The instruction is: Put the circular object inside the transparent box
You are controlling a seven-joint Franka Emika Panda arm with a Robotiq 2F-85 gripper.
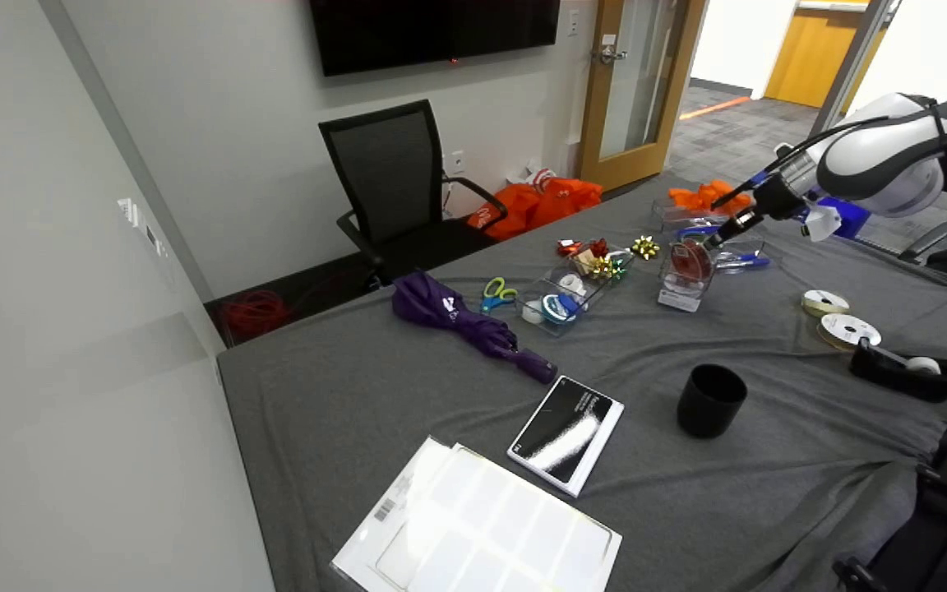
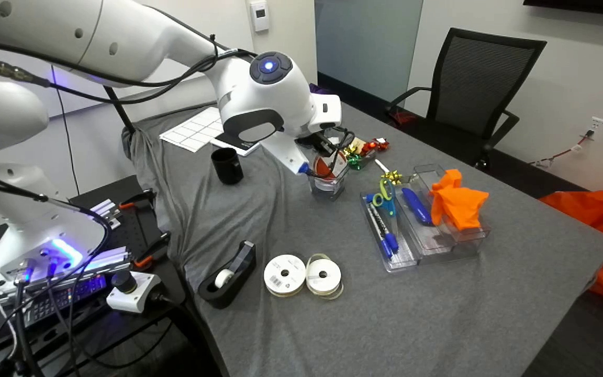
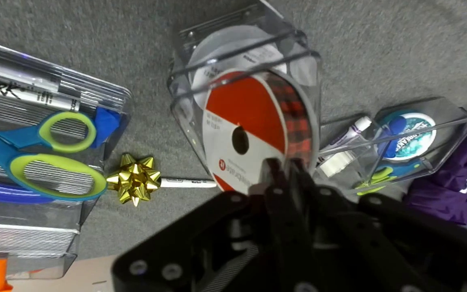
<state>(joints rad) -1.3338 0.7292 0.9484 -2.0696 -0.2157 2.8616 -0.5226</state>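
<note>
The circular object is a red-and-white ribbon spool (image 3: pixel 243 134) with plaid ribbon. It stands tilted on edge at the transparent box (image 3: pixel 233 56); the box's rim crosses in front of part of it, so that part lies within the walls. In exterior views I see the spool (image 1: pixel 690 261) (image 2: pixel 323 166) in the box (image 1: pixel 710 286) (image 2: pixel 327 189), above whitish discs. My gripper (image 3: pixel 285 166) is nearly closed, one fingertip on each side of the spool's near flange. In an exterior view the gripper (image 1: pixel 713 242) touches the spool's upper edge. The exact contact is blurred.
A clear tray (image 2: pixel 427 256) with scissors, pens and orange cloth is beside the box. A clear organizer (image 1: pixel 552 325), gold bow (image 3: pixel 135 178), umbrella (image 1: pixel 473 325), black cup (image 1: pixel 710 401), two white spools (image 2: pixel 285 275) and tape dispenser (image 2: pixel 228 277) are around.
</note>
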